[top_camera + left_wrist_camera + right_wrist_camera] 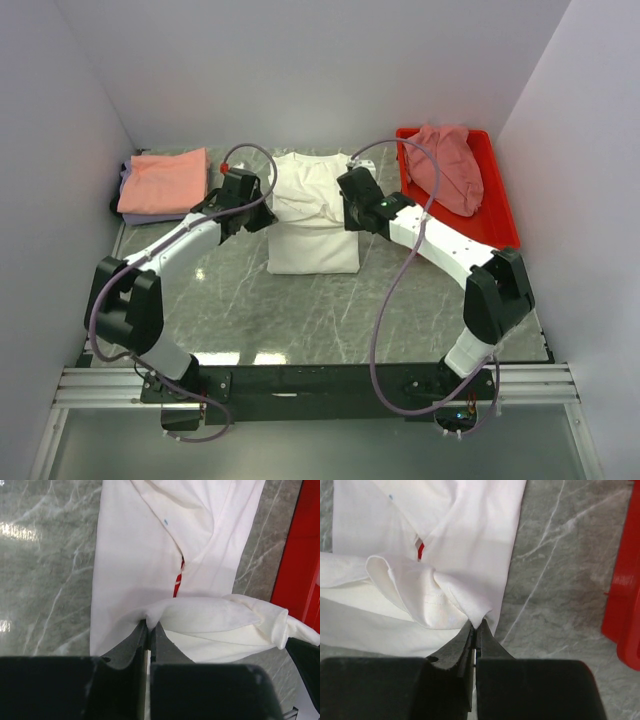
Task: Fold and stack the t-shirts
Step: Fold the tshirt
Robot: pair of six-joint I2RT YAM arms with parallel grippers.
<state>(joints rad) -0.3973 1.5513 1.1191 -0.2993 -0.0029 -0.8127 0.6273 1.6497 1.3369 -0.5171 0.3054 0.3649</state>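
While the overhead view cannot show every layer, the task stands roughly half done.

Well to the left of the white t-shirt, a salmon-orange t-shirt lies folded flat on a lavender t-shirt, whose edge shows beneath it. These two read as a finished stack.

Left hand: pressed together on a pinch of cloth at the white t-shirt's left edge, with the gather lifted just clear of the layer below.

White t-shirt: at the centre of the worktop, already narrowed to a rectangular panel. Its far portion is bunched and raised between the two hands, and a sliver of red print shows in the gap between folded layers. Judgement: the crosswise fold is in hand and not yet laid down.

Right hand: fingers closed on a puckered corner at the white t-shirt's right edge, about level with the left hand's grip.

To the right of the white t-shirt, a dusty-pink t-shirt lies crumpled and unfolded in a red tray.

Outstanding, in my judgement: lay and flatten the present fold, carry the white t-shirt to the stack, then fold and stack the dusty-pink one.
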